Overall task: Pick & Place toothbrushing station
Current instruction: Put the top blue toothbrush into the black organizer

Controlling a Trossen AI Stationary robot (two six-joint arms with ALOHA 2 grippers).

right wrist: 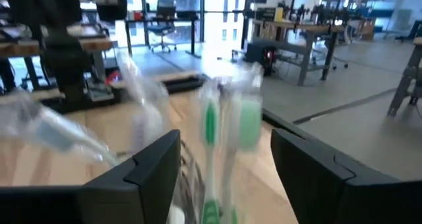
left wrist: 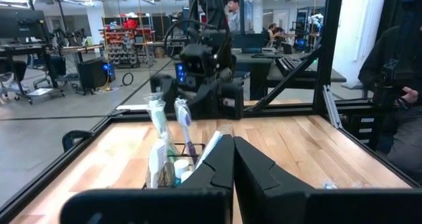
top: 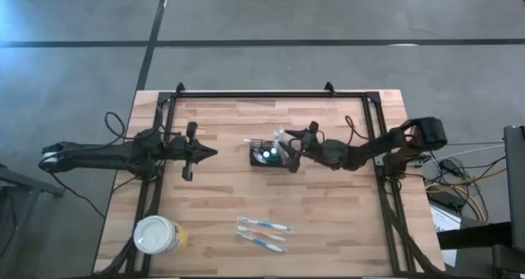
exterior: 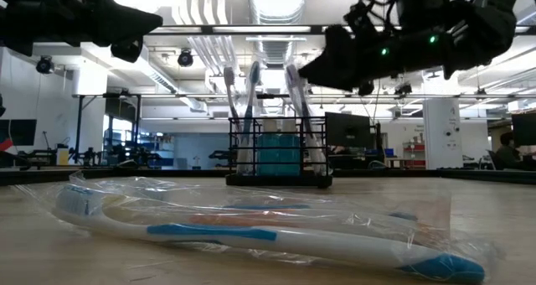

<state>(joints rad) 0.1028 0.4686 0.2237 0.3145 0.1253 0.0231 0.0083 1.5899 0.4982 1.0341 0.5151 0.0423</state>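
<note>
Two sets of fingers, so starting with the busy ones: right fingers (right wrist: pixel 224 178) spread wide, holding nothing, straddling a wrapped green-handled toothbrush (right wrist: pixel 210 128) that stands up between them. Hovering just above and beside the toothbrushing station (top: pixel 271 155), going by the overhead shot. Left fingers (left wrist: pixel 232 165) pressed together, empty, parked out toward the left side of the counter (top: pixel 328 221) and pointed across at the station.

Station itself: small black wire-mesh caddy, sitting mid-counter, upright, a few wrapped brushes poking out the top and something teal down inside. Lies right under the right fingers, on their left-hand side looking from above, so clearly the right arm's job if anything needs grabbing; left arm well apart from it. Long axis looks roughly left-to-right across the counter from the overhead view, but honestly hard to call, since the right arm covers one end.

Farther out: three loose wrapped toothbrushes (top: pixel 262 231) near the front edge, and a round white-lidded tub (top: pixel 156 235) at the front left corner.

Hard to make out: whether the fingers are touching the brush wrapper or just near it (wrist view very blurry there), and how many brushes are actually in the caddy. Guessing a release just got made, but can't confirm.
</note>
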